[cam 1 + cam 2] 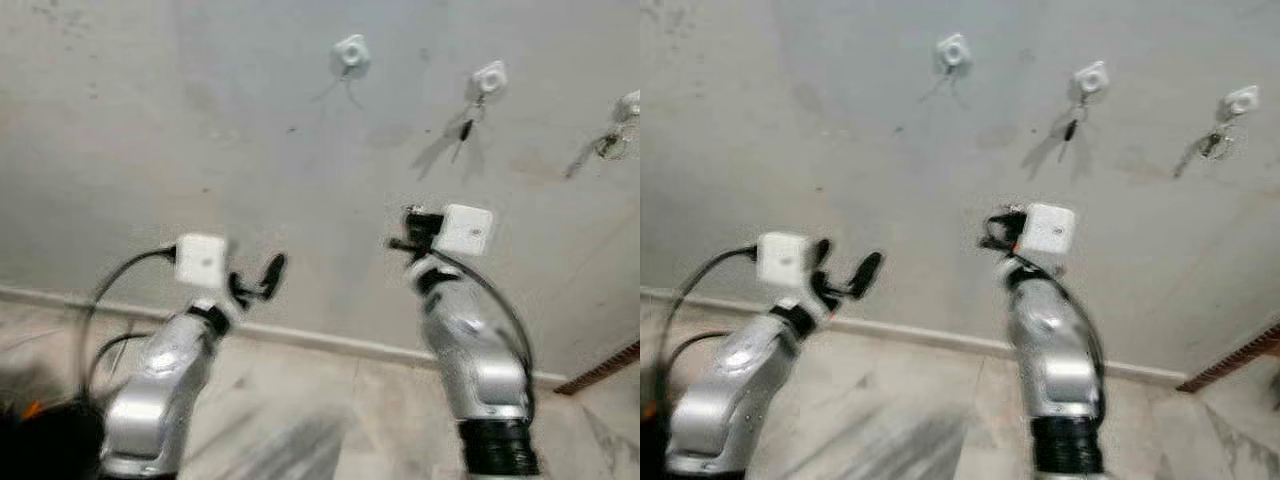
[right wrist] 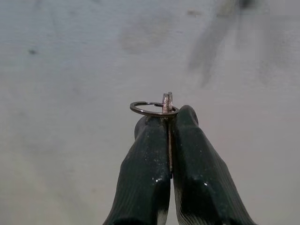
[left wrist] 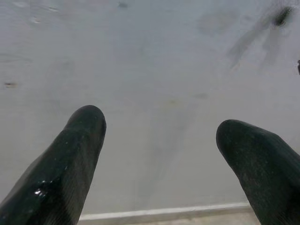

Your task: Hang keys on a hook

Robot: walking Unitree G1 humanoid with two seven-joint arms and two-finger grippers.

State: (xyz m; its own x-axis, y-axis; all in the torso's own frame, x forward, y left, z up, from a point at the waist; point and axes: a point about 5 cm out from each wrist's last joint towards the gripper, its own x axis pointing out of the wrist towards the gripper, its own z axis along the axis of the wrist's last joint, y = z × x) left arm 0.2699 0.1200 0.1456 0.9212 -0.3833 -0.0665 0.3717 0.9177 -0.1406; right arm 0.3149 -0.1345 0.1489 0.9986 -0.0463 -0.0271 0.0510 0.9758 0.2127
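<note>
the wall carries three white hooks in a row, well above and ahead of both grippers: a left hook that looks bare, a middle hook and a right hook that each seem to have keys hanging already. the right gripper is raised toward the wall with its jaws pressed together on a key, which stands up between the tips, and its ring lies flat just across the tips, sticking out to one side. the left gripper is lower, its jaws spread wide and holding nothing. to do this step well, i think the right arm should rise to the bare hook, keep the pinch firm, bring the open ring over the hook tip, and let go only when the ring sits on it.
</note>
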